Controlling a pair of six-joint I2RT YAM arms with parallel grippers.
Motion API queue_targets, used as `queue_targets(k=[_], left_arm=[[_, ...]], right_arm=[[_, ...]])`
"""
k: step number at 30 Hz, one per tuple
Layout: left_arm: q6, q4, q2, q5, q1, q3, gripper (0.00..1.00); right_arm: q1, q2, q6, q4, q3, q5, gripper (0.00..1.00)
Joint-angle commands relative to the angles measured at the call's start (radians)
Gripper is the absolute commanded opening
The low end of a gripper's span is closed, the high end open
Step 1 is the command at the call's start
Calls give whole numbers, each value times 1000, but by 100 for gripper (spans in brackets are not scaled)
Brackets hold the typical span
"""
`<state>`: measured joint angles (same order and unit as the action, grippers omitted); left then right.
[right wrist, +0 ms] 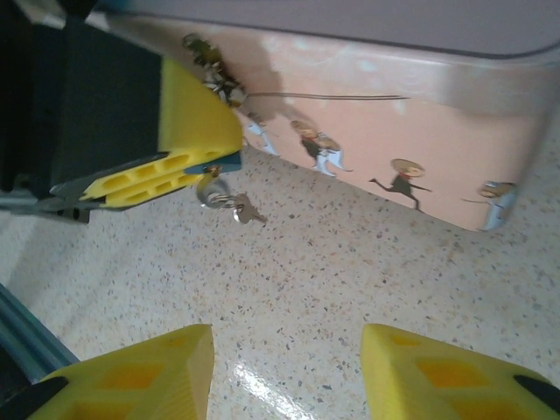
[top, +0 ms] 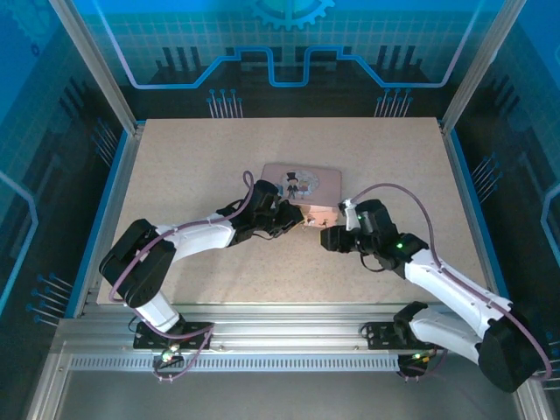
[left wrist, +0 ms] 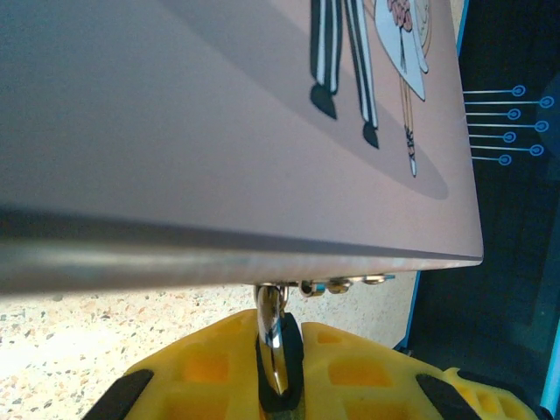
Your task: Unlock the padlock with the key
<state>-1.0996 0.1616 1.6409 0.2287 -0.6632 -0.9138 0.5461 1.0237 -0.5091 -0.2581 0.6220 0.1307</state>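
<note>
Step in hand, as judged: taking the key [right wrist: 246, 210] with the right pincer [right wrist: 289, 367], which is released, fingers spread with nothing between them, well above the table [right wrist: 350, 289]. The left pincer [top: 296, 219] is clenched on a thin metal loop [left wrist: 272, 319] at the near wall of the box [right wrist: 394, 114], about mid-table. You cannot tell whether that loop is the shackle or a key ring, and the padlock body is not made out. The key hangs from a small ring just under the left finger, close to the box's near wall. Its long axis runs roughly along that wall, tip away from the ring, toward the table's right edge. Close on the head across its flats, leave the blade free, and hold the left arm steady.
</note>
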Motion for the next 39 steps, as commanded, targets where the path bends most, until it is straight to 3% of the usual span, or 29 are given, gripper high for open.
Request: queue_targets(k=[1, 9, 21, 39], left_arm=[[0, 42, -29, 14, -7, -35, 11], [-5, 42, -29, 21, -4, -40, 11], [-26, 58, -32, 42, 2, -42, 11], [-34, 61, -44, 61, 19, -45, 11]], right_arm=[[34, 30, 111, 35, 43, -13, 48], [90, 127, 187, 101, 82, -51, 48], [93, 265, 220, 179, 145, -37, 46], [109, 311, 251, 201, 144, -32, 49]])
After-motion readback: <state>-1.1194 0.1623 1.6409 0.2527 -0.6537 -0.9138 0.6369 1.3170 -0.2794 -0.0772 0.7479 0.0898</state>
